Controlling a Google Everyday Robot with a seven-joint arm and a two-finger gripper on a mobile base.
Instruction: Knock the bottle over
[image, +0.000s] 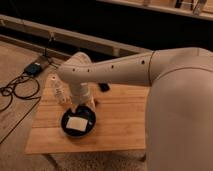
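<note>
We locate the pincer (84, 105) at the end of the downward-pointing wrist, over the left half of the surface (127, 122), directly above the far rim of the black bowl (64, 123). The wrist housing hides most of it. We cannot tell whether it is released or clenched, and we see nothing held in it.

The bowl sits just below the pincer, toward the near edge, with a flat white item (77, 123) inside it. The bottle (59, 91) stands just beside the wrist, on the side of the left edge and close to the far-left corner of the surface. A narrow gap appears to separate bottle and wrist, though the view is too dim for us to be certain. A small dark object (103, 87) lies near the far edge, on the other side of the wrist. Cables (14, 93) run across the floor beyond the left edge.

Task status: the approach looks done and the knock is not. The bottle is upright, so the whole toppling step remains. We judge that a short sideways sweep toward the left edge would do it.

Bottle condition: small, clear and colourless, with a white cap on top. It stands vertical and shows no lean. Being slim and light in appearance, it should tip easily.
</note>
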